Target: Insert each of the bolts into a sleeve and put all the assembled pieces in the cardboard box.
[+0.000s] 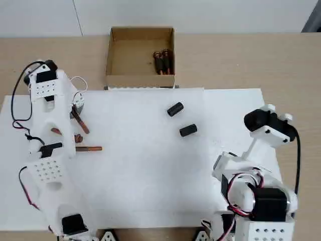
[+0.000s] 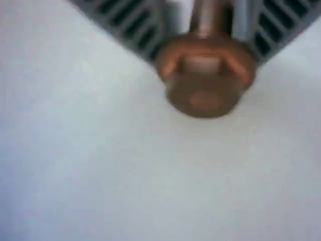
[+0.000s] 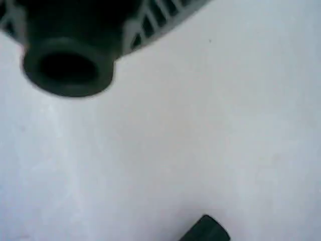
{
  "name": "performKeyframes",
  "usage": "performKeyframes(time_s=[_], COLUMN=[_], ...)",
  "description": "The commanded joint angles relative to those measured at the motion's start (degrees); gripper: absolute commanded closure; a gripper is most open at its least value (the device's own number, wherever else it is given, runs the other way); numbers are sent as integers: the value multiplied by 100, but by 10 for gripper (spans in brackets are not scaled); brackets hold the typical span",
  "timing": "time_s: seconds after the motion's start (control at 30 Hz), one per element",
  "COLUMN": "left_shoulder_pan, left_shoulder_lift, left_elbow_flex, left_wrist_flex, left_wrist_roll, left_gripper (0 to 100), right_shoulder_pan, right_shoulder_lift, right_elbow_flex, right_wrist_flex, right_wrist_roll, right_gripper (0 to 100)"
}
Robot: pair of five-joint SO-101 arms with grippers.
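Plainly, we find the left gripper (image 2: pixel 203 20) clamped on a copper bolt (image 2: pixel 204 83). Its ribbed grey pads (image 2: pixel 125 27) pinch the smooth round shank. The flanged hexagonal head points toward the wrist camera, over the matte white mat (image 1: pixel 140 170).

The right gripper (image 3: pixel 75 17) is closed around a black sleeve (image 3: pixel 67 68), a short dull tube with its round bore facing the wrist camera.

The box (image 1: pixel 131 56) is open-topped brown cardboard, rectangular, and stands on the pale wooden table (image 1: pixel 251 60). The mat's far edge runs just along its front wall. Inside the box, by its right wall, lie the assembled pieces (image 1: pixel 163 61), with coppery ends showing from dark sleeves.

On the mat in front of the box's right corner we see a loose sleeve (image 1: pixel 175 109), stubby and cylindrical. A second sleeve (image 1: pixel 188 130) lies a little farther from the box.

Off the box's left front corner, well away from it, a loose bolt (image 1: pixel 79 121) lies slanted. A second bolt (image 1: pixel 90 148) lies farther out, parallel to the box's front wall.
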State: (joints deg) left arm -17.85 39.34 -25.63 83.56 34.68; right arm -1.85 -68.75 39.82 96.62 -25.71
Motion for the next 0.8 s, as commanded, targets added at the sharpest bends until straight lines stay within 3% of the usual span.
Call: performKeyframes(time_s=[0.0, 0.23, 0.43, 0.6, 0.77], left_shoulder_pan=[-9, 0, 176, 484, 800], left_shoulder_lift=[-26, -79, -79, -237, -932], left_elbow_flex=[-119, -295, -1833, -2932, -3046], left_wrist_flex=[149, 492, 1591, 1697, 1697], left_wrist_roll=[-44, -53, -62, -615, -1152], left_gripper=[995, 995, 995, 995, 995], right_shoulder_pan=[40, 40, 22, 4, 4], right_shoulder_lift=[-40, -40, -48, -40, -40], right_elbow_flex=[-35, -35, -202, -580, -642], right_wrist_flex=[-66, -66, -92, -119, -119], right_wrist_roll=[35, 35, 44, 62, 352], right_gripper=[995, 995, 995, 995, 995])
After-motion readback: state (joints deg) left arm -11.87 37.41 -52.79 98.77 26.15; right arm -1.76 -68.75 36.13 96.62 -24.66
